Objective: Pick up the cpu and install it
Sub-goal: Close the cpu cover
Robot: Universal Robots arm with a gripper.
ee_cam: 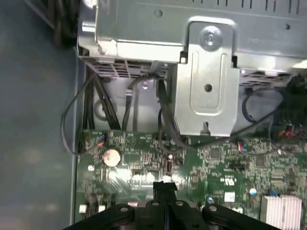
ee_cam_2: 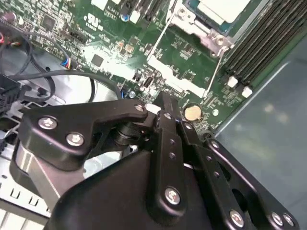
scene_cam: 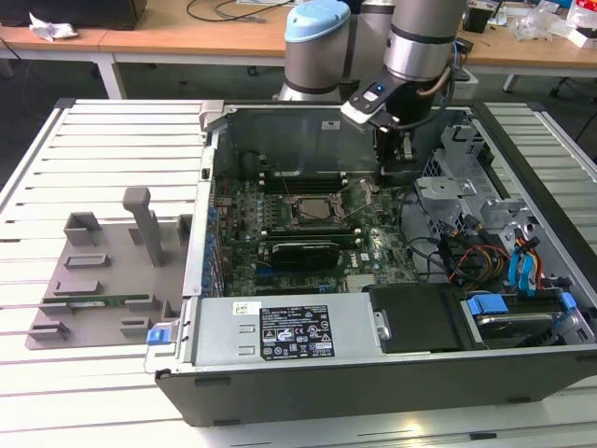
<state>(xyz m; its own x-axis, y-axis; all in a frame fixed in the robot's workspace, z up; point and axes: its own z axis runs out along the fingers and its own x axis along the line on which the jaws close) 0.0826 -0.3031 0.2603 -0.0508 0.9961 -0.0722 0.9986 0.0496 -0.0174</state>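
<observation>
In the second wrist view a pale, shiny square that looks like the cpu (ee_cam_2: 221,7) lies inside the metal socket frame (ee_cam_2: 194,26) on the green motherboard. In the exterior view the socket (scene_cam: 308,211) is mid-board, inside the open computer case. My gripper (scene_cam: 399,173) hangs over the board's far corner, toward the exterior view's right of the socket and apart from it. Its black fingers (ee_cam_2: 165,124) are pressed together with nothing visible between them. The gripper (ee_cam_2: 162,101) tip is just above the board beside a coin battery (ee_cam_2: 193,112); the gripper (ee_cam: 165,188) tip also shows in the first wrist view.
Black memory slots (ee_cam_2: 261,45) flank the socket. Loose cables (ee_cam: 163,115) and a metal drive bracket (ee_cam: 206,72) lie close beyond the fingertips. A grey fixture (scene_cam: 103,271) holding a long green memory stick (scene_cam: 103,301) sits on the slatted table at the exterior view's left.
</observation>
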